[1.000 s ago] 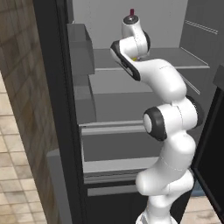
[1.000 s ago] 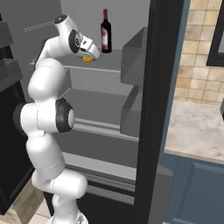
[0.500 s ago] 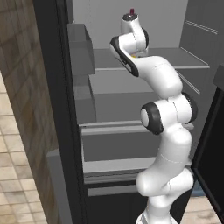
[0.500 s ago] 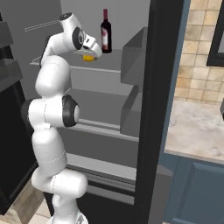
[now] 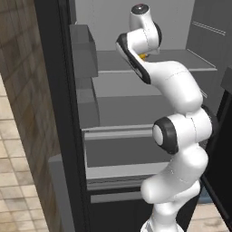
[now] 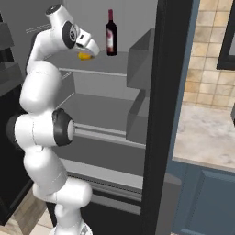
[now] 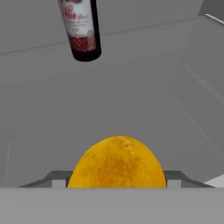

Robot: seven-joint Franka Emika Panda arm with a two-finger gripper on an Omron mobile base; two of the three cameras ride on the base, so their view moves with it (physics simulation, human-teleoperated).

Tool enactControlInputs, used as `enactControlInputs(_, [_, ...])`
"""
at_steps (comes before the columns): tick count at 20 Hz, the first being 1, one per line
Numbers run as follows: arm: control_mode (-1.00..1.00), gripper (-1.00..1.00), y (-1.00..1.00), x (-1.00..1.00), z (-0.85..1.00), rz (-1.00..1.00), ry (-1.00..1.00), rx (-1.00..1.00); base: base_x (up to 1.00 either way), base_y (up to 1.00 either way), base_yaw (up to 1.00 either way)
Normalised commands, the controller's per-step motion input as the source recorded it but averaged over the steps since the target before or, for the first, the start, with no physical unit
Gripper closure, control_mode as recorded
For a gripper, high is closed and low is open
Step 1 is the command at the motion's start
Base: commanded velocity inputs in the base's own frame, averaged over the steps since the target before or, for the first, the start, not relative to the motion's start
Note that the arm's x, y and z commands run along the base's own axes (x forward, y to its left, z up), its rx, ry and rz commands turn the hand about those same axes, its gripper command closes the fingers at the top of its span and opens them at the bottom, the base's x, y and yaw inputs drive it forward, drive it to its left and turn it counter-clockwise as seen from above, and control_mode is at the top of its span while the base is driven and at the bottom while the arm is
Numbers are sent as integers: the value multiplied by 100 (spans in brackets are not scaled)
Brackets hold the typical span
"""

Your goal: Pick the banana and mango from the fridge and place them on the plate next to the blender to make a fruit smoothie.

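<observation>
The open fridge [image 6: 161,114] stands with grey shelves bare to view. On its top shelf stands a wine bottle [image 6: 110,33], and the mango is held up off the shelf. The gripper [image 6: 90,53] has the mango between its jaws.

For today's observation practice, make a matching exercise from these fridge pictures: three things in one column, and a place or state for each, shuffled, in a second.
Column one:
1. mango
2. wine bottle
3. fridge

Column two:
A. standing upright on the top shelf, farther back
B. door open, pale grey shelves showing
C. held in the gripper, above the top shelf

Pairs: 1-C, 2-A, 3-B
</observation>
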Motion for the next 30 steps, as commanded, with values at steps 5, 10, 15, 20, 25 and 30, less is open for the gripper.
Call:
enactControlInputs(5, [-100, 100, -2, -100, 0, -1, -3, 12, 0, 0, 0])
enactControlInputs(10, [-100, 100, -10, -100, 0, 0, 0, 15, 0, 0, 0])
enactControlInputs(15, [-100, 100, -10, -100, -7, -1, 0, 10, 0, 0, 0])
enactControlInputs(20, [-100, 100, -11, -100, -25, -4, 0, 7, 0, 0, 0])
enactControlInputs(25, [-100, 100, 0, -86, -60, -3, 6, 0, 0, 0, 0])
enactControlInputs(30, [-100, 100, 0, -70, -74, -3, 15, 0, 0, 0, 0])
